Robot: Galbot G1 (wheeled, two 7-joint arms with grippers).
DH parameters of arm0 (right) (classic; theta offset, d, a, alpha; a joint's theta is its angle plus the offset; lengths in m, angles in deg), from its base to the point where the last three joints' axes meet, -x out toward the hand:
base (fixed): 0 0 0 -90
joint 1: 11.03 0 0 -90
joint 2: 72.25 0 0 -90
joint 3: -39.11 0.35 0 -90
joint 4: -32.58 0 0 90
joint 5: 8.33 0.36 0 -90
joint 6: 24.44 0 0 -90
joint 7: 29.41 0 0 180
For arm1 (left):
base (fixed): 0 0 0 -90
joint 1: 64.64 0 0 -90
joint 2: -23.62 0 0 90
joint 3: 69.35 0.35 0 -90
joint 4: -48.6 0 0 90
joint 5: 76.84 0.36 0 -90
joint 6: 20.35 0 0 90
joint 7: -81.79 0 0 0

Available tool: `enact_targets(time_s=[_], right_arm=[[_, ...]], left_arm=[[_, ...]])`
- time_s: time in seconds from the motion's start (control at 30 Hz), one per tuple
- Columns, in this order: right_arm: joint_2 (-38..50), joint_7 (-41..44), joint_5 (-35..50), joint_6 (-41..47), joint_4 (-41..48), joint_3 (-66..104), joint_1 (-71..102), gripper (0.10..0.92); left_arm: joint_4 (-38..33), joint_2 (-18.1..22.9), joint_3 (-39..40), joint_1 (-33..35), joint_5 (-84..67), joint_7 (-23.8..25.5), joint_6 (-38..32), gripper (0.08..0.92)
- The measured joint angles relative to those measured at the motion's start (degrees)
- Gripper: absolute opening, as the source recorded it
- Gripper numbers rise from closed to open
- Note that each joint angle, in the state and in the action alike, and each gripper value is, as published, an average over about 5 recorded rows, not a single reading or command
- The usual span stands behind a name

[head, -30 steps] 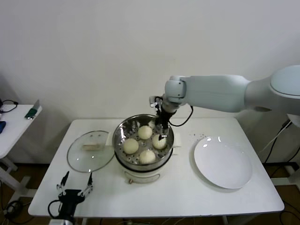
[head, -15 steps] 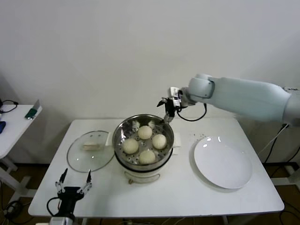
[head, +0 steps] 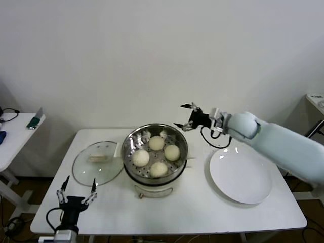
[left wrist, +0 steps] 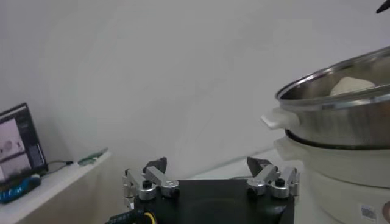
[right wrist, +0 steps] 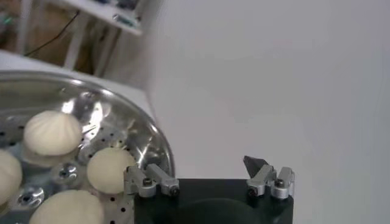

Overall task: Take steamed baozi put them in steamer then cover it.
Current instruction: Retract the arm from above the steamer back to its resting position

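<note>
The shiny steel steamer [head: 154, 174] stands mid-table on its white base, holding the cream-white baozi [head: 156, 143] on its perforated tray; the right wrist view shows some of them [right wrist: 52, 133]. The clear glass cover [head: 97, 163] with its cream bar handle lies flat on the table left of the steamer. My right gripper [head: 188, 117] is open and empty, in the air above the table just right of and behind the steamer's rim. My left gripper [head: 76, 190] is open and empty at the table's front left edge, in front of the cover. The steamer's side shows in the left wrist view [left wrist: 341, 131].
A flat white plate [head: 240, 175] lies on the table [head: 202, 212] right of the steamer. A small side table [head: 15, 132] with a phone stands at far left. The wall runs close behind.
My right gripper has lifted out of the steamer and drawn back to the right, empty. The fourth bun now lies uncovered in the steamer. My left gripper has barely shifted.
</note>
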Motion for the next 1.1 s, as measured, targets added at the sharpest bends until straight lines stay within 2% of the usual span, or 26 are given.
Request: enact_targets(time_s=[0.33,0.67,1.1], right_arm=[[1.0,-3.4,-1.5,-4.2,-4.3,30.8,30.1,0.823],[-5.7,-4.7,-4.1,-4.5,-8.7,54.8,53.8,0.823],[-14.8,-4.8,-9.6,-1.8,-10.6,71.9,71.0,0.823]], left_arm=[[-1.1,-0.5,-1.1,-1.3,8.7,0.0,0.7,0.823],[0.0,-2.6,-1.6,-2.8,28.6,-0.3,2.5,0.823],[8.2,-7.6,2.8,-9.7,56.6,-0.8,3.9,0.823]])
